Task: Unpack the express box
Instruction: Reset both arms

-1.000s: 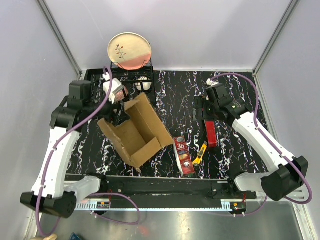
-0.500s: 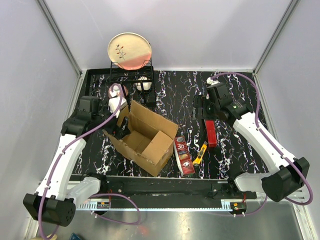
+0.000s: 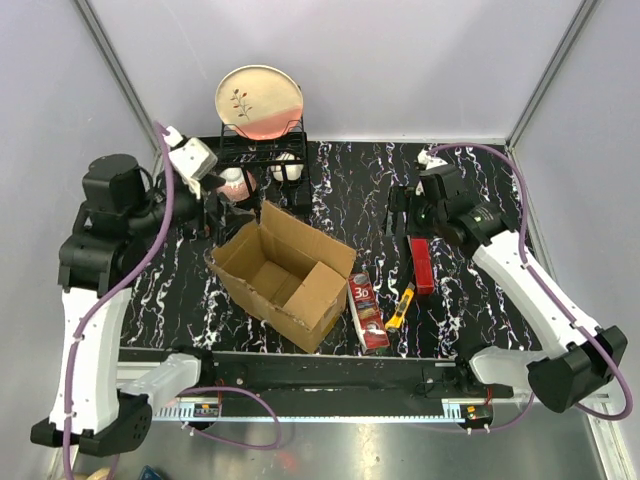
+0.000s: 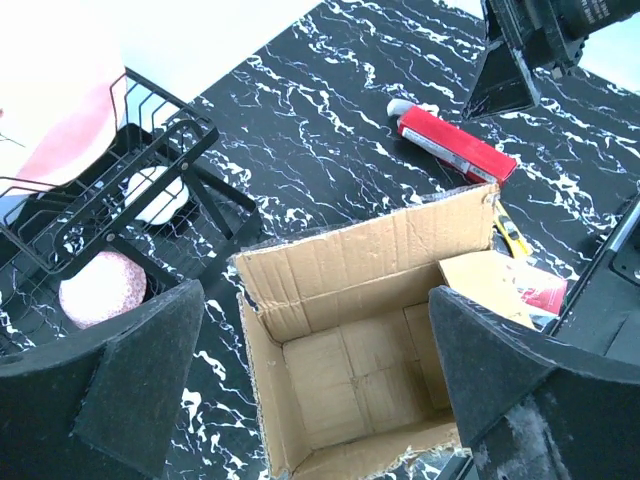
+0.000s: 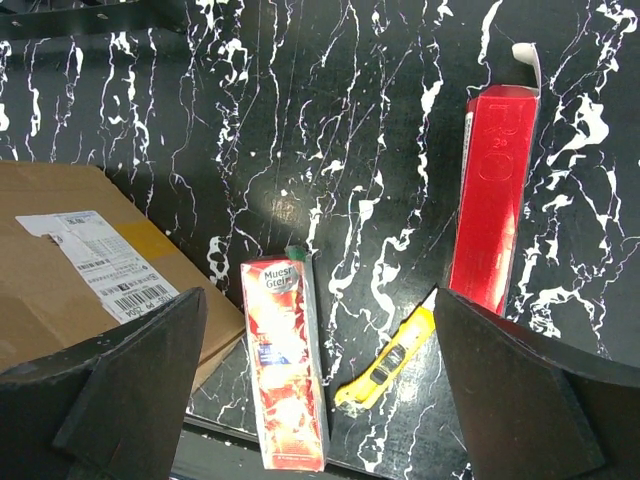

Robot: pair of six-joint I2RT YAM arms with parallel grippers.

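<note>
Your express box [image 3: 283,280] stands upright on the black marbled counter [image 3: 350,190], left of centre and turned at an angle to the edges. Its top is open with the flaps raised. From the left wrist view you look straight down into it, onto the bare cardboard floor [image 4: 350,350]. A white shipping label [image 5: 100,255] sits on the side that faces the right arm.

Your left pincer [image 3: 210,212] hangs released above the box's rear left corner, between the box and the wire dish rack [image 3: 262,150]. Its fingers [image 4: 140,380] are spread wide, with nothing between them and clear of the cardboard. A floral plate [image 3: 259,100] stands on edge in the rack.

Your right pincer [image 3: 408,215] is released too, jaws wide, and sits above the counter to the right of the box.

A long red carton [image 3: 421,265] lies flat just in front of it. A yellow utility knife [image 3: 401,306] lies nearer you. A red muesli carton [image 3: 367,312] lies just beside the box's right corner.
</note>
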